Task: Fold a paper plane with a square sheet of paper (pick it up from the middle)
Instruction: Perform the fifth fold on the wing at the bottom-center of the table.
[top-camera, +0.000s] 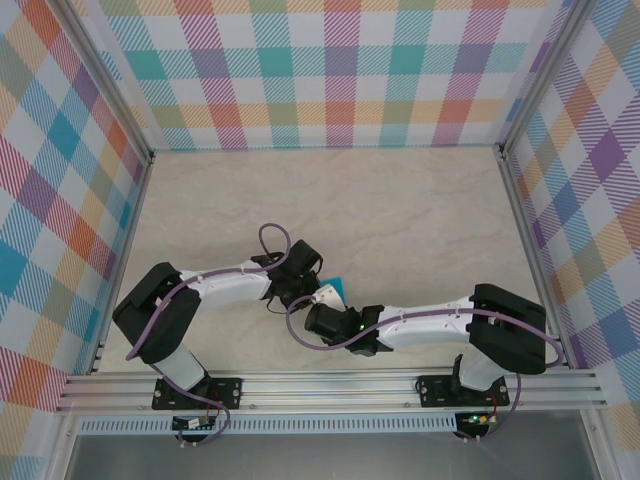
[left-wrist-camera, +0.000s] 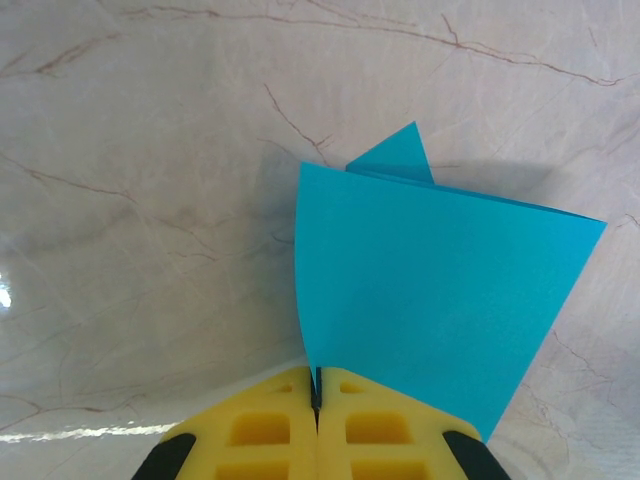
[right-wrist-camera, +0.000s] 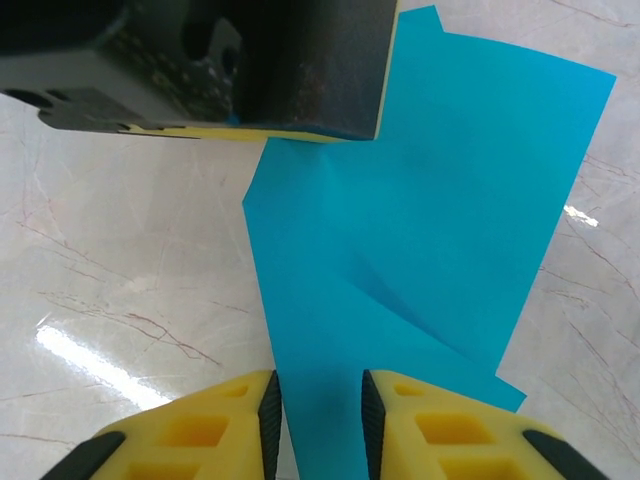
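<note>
We find the white arms (top-camera: 420, 322) over the pale marble-look table (top-camera: 400, 200) hiding most of the thin teal-blue folded sheet of paper (top-camera: 336, 289) at its near middle. The left gripper (left-wrist-camera: 316, 378) pinches one corner, pads pressed together; the right gripper (right-wrist-camera: 322, 392) stands spread astride another edge

Teal-blue paper (left-wrist-camera: 440, 290), marbled table (left-wrist-camera: 150, 200), plaid walls (top-camera: 320, 70)

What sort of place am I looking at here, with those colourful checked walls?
Most likely a robotics lab's test booth. A marble-look table is boxed in by checked panels on a metal frame, and a left arm and right arm bolted at its near edge handle a folded blue paper.
</note>
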